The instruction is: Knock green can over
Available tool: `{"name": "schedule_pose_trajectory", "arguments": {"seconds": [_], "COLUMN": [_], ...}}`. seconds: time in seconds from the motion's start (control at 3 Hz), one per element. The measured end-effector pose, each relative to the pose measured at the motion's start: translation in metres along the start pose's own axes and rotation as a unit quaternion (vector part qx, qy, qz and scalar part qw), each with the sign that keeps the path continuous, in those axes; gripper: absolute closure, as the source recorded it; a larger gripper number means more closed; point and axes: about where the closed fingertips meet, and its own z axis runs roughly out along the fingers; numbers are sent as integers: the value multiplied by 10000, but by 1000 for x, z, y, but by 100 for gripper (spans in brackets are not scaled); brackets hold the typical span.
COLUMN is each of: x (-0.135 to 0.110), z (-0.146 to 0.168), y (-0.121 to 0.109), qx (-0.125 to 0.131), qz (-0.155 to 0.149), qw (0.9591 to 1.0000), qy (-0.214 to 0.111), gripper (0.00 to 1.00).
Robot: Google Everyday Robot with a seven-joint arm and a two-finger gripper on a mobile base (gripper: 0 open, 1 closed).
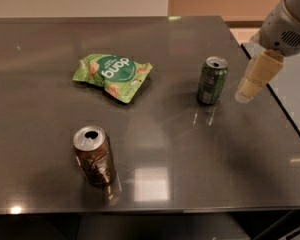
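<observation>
The green can (212, 80) stands upright on the dark table (190, 149), right of centre, with its silver top open. My gripper (250, 90) comes in from the upper right on a grey arm and hangs just to the right of the can, at about its height and a short gap away from it.
A flat light-green snack bag (112, 75) lies left of the green can. A brown can (93, 155) stands upright near the front left. The table's right edge (285, 109) runs close behind the gripper.
</observation>
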Motion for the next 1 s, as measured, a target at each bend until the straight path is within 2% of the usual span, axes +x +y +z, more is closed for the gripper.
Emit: {"name": "schedule_pose_trajectory", "arguments": {"seconds": [0.33,0.67,1.0], "x": [-8,-21,-32], "z": [18,35,51], "y": [-21,-28,-30], "qx": [-36,-115,-152], "qz": [355,583,751], "qw": [9983,9926,9858], "qy": [-467,-1063,-1497], "gripper": [0,0,0]}}
